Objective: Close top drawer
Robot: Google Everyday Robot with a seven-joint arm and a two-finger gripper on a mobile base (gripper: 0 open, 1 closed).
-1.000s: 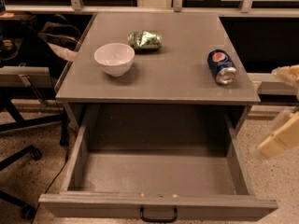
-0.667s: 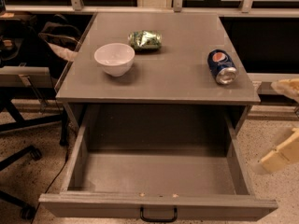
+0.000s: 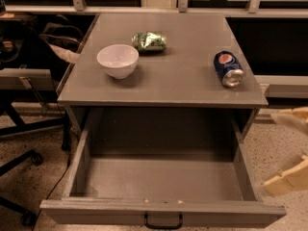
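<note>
Just right of the open top drawer [image 3: 163, 179], the end effector [image 3: 272, 150] gapes, to the right of a Pepsi can [image 3: 228, 69].

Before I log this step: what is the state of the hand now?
Hand: open, holding nothing, to the right of the open top drawer.

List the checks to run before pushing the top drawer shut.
1. Top drawer pulled out, ready for a push: ok.
2. Nothing sticking up over its walls: ok.
3. Handle on the front in view: ok.
4. Gripper lined up with the drawer front: not ok, it is off to the drawer's right side.
5. Gripper open and holding nothing: ok.
6. Can lying on its side on the cabinet top will stay put: cannot tell.
</note>
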